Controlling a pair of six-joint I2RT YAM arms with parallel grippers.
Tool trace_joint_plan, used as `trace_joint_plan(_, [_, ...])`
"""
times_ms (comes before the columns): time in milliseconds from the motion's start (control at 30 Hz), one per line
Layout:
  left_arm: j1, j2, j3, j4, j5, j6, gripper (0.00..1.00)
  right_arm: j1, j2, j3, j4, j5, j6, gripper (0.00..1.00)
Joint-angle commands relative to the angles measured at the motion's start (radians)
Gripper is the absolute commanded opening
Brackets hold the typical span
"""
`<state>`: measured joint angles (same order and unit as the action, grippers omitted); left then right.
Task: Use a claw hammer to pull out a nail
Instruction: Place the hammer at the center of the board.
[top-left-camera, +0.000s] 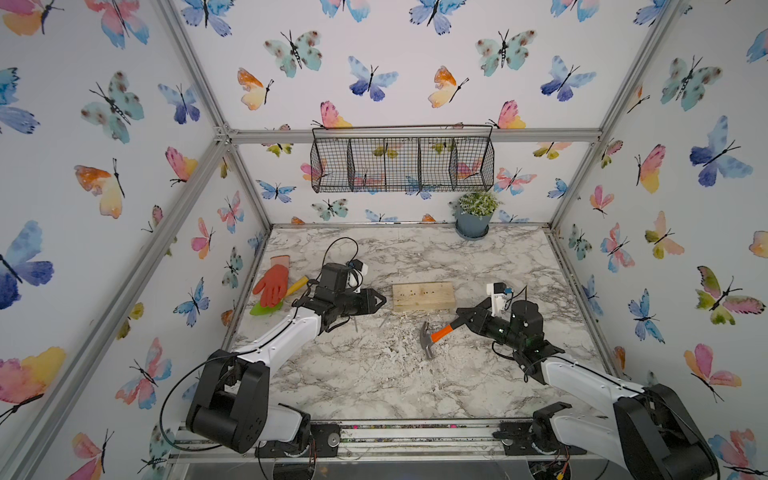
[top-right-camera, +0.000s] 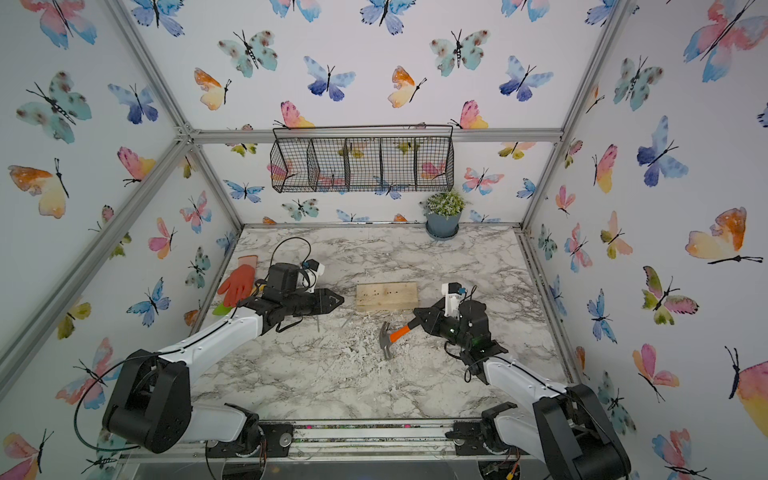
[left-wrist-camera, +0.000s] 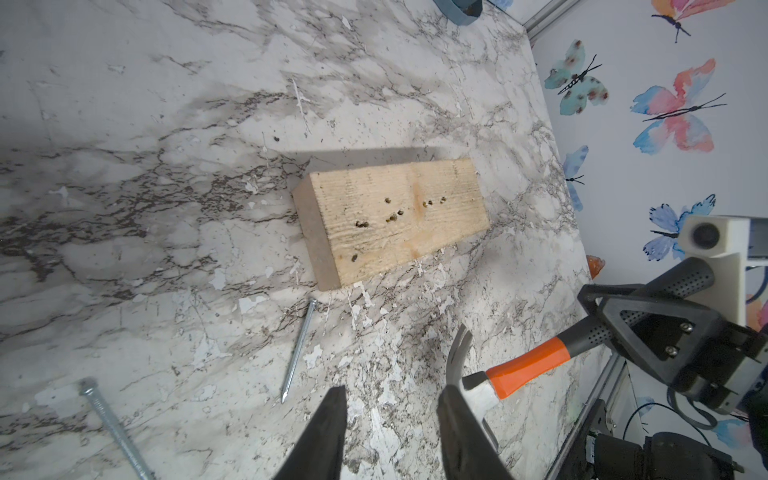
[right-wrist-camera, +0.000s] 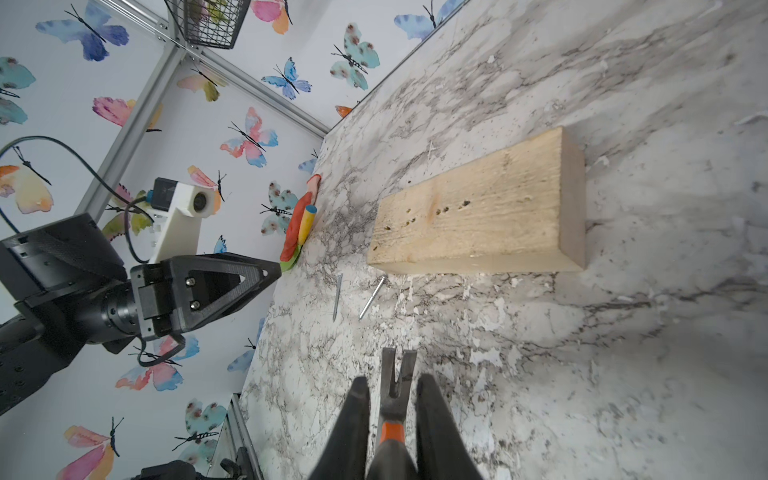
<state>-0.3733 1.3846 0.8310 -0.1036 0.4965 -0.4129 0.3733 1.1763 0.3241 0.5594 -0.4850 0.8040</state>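
Your right jaws clench the claw hammer (top-left-camera: 440, 333) by its black handle. Its long axis slants out from them toward the left jaws' side, with the head low over the table (top-left-camera: 374, 386) and the claw tips facing the wood block (top-left-camera: 423, 296). Your left jaws stand apart, grasping nothing, with a loose nail (left-wrist-camera: 298, 351) lying just ahead of them.

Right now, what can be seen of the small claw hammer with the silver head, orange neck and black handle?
The claw hammer has a silver steel head with a forked claw, a bright orange neck and a black dimpled rubber handle. The right gripper is shut on the handle behind the orange part. It slants head-down over the marble tabletop, apart from the pale wooden block; whether the head touches the tabletop is unclear.
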Motion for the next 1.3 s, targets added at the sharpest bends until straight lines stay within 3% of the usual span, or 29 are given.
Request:
trace_joint_plan(0, [-0.009,-0.012,-0.003,0.018,0.017,-0.003,0.38,-0.005,0.007,-0.002,0.16,-0.041,0.026,0.07])
trace_joint_plan(200, [-0.012,-0.009,0.0,0.018,0.011,-0.003,0.38,-0.007,0.049,-0.035,0.223,-0.051,0.031,0.16])
trace_joint_plan(433, [-0.013,-0.004,0.007,0.006,0.005,0.0,0.38,-0.026,0.061,-0.062,0.225,-0.027,0.009,0.43])
trace_joint_plan(533, [-0.015,-0.006,0.007,0.005,0.004,-0.003,0.38,-0.05,0.062,-0.072,0.212,-0.017,0.006,0.49])
trace_joint_plan(1267, [-0.016,-0.021,-0.003,-0.015,-0.004,0.008,0.38,-0.152,0.178,-0.109,0.149,0.158,0.004,0.53])
